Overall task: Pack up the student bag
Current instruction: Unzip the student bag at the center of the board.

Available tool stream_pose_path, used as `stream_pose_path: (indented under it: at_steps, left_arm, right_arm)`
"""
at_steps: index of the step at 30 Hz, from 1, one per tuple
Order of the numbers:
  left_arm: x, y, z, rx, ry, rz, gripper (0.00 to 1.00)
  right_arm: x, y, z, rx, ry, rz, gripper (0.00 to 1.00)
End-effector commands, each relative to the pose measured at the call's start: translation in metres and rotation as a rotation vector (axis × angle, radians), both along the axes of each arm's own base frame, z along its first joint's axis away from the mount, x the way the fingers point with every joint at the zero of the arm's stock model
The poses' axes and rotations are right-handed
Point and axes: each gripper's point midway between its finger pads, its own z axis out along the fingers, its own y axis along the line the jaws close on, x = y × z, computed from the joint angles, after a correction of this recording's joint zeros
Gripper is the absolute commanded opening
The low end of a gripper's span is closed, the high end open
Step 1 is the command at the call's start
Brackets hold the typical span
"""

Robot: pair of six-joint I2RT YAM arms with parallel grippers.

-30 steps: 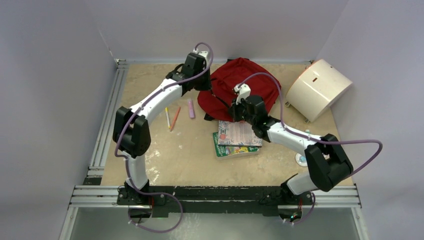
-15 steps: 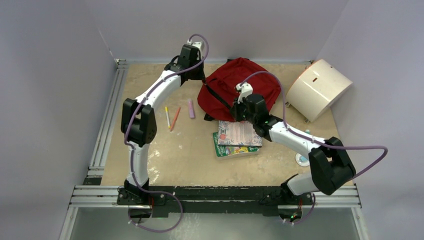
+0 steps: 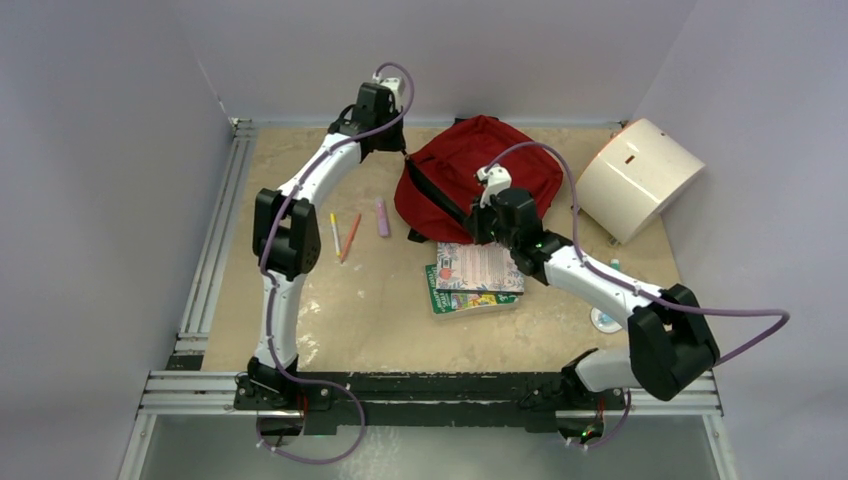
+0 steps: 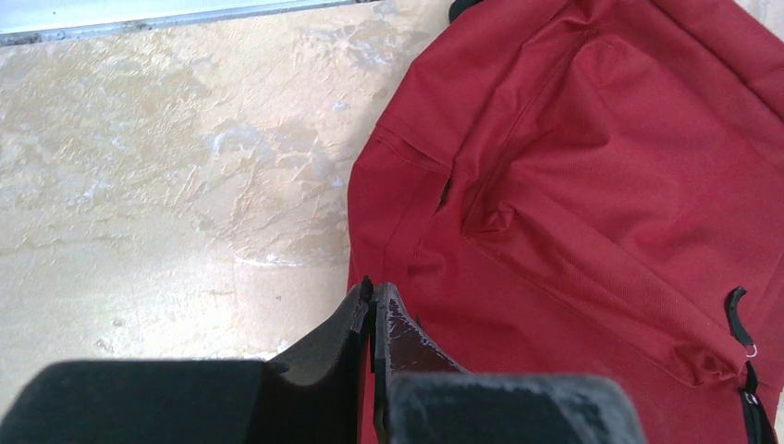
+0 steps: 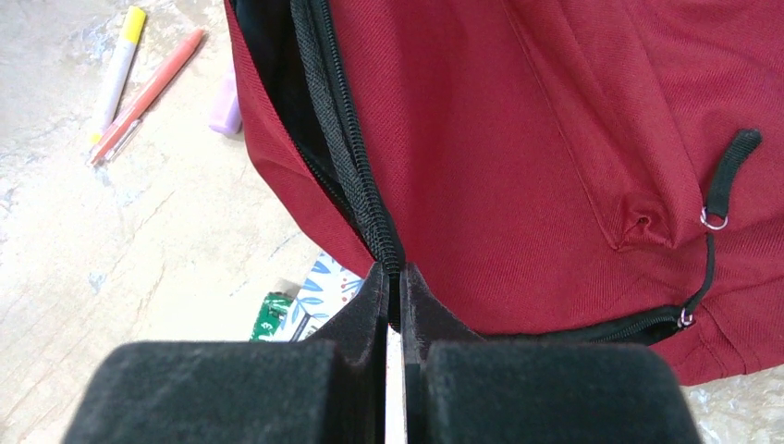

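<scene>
You're in a robot lab test cell: plain walls (image 3: 100,200) box in a table (image 3: 370,320) edged with metal rails (image 3: 215,240).

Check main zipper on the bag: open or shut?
Open, at least partly: the student bag has its zipper gaping, dark interior showing beside it. How far, cannot tell.

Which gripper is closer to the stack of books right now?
Right. The right gripper is clamped on the student bag's zipper edge, just beyond the books. The left gripper holds the bag's far left edge, across the bag from them.
</scene>
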Motion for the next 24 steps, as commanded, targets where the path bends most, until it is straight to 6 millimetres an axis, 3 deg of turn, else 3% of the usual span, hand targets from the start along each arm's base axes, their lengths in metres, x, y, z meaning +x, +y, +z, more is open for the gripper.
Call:
stream_pose_path:
  at_steps: [1, 4, 7, 9, 20, 24]
  left_arm:
    - [0.022, -0.006, 0.046, -0.045, -0.145, -0.041, 0.0]
    - [0.013, -0.019, 0.051, -0.091, -0.135, -0.101, 0.0]
    - [0.002, -0.028, 0.059, -0.115, -0.136, -0.146, 0.0]
    - [-0.005, -0.032, 0.064, -0.122, -0.133, -0.168, 0.0]
    - [-0.047, -0.043, 0.093, -0.176, -0.097, -0.209, 0.0]
    - [-0.057, -0.045, 0.102, -0.193, -0.082, -0.207, 0.0]
  right_arm:
    - [-0.001, 0.0, 0.026, 0.033, -0.019, -0.013, 0.0]
    - [0.0, 0.002, 0.038, 0.061, -0.034, -0.009, 0.06]
    - [0.004, 0.007, 0.056, 0.094, -0.07, -0.004, 0.3]
    - [0.007, 0.014, 0.067, 0.12, -0.093, 0.022, 0.36]
    - [0.04, 0.048, 0.098, 0.219, -0.139, 0.062, 0.57]
    - [0.048, 0.06, 0.099, 0.274, -0.133, 0.068, 0.61]
